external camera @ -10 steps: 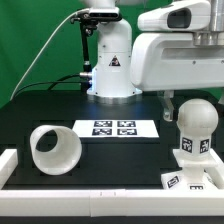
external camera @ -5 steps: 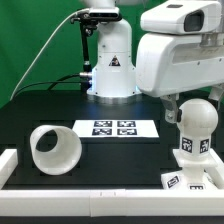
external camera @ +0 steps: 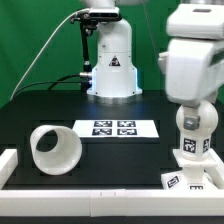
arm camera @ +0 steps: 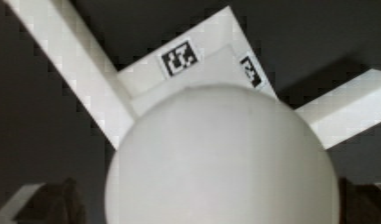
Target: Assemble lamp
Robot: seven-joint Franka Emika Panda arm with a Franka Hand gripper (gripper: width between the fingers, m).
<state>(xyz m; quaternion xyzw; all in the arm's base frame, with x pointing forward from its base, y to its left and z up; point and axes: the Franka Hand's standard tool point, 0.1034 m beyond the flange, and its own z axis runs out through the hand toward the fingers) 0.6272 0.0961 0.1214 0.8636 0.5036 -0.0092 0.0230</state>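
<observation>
Lower right of exterior frame: bulb (external camera: 193,140) upright on square base (external camera: 188,181). Lower left: shade (external camera: 53,150) on its side, well apart. Gripper (external camera: 196,100) close over bulb head, fingers apart, not clamped.

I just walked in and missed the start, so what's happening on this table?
A robot arm is putting a lamp together. It hangs right above the bulb, which stands upright on the square base. It is not gripping the bulb. The shade lies on its side, apart and untouched.
</observation>
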